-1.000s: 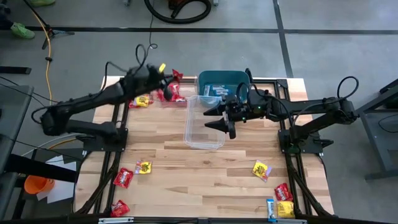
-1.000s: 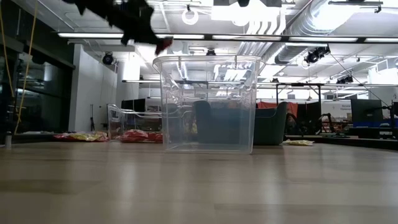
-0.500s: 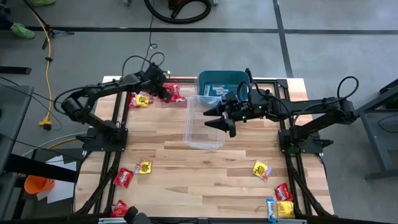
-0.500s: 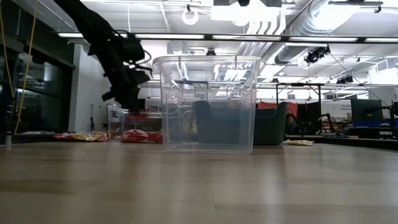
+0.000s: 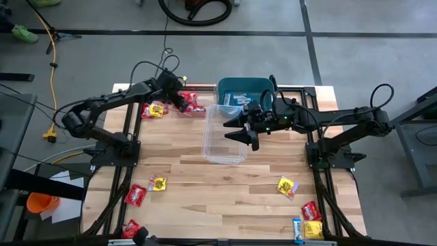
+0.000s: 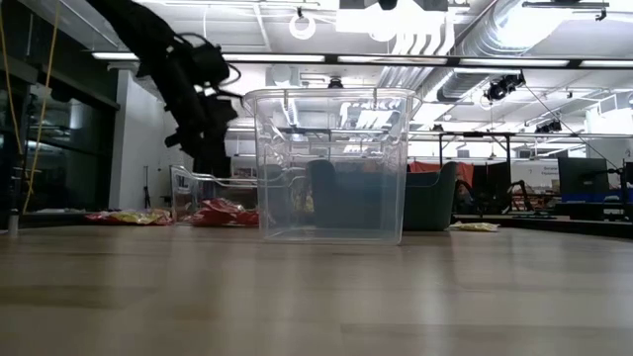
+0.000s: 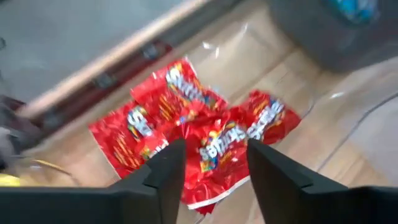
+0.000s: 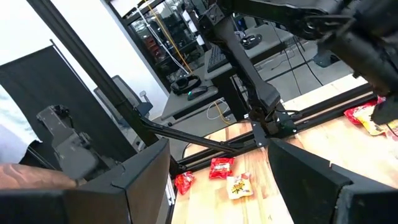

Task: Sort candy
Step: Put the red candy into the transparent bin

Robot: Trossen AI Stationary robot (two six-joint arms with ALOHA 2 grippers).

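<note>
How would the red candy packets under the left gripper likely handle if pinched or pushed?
The red candy packets look crinkled and flat, so probably light and floppy. Their glossy wrappers may slip. They overlap beneath the open left gripper, so a pinch might lift several.

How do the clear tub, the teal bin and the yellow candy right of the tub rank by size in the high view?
1. Clear tub, largest.
2. Teal bin, smaller as seen, though the right arm covers part of it.
3. Yellow candy, by far the smallest.
</note>
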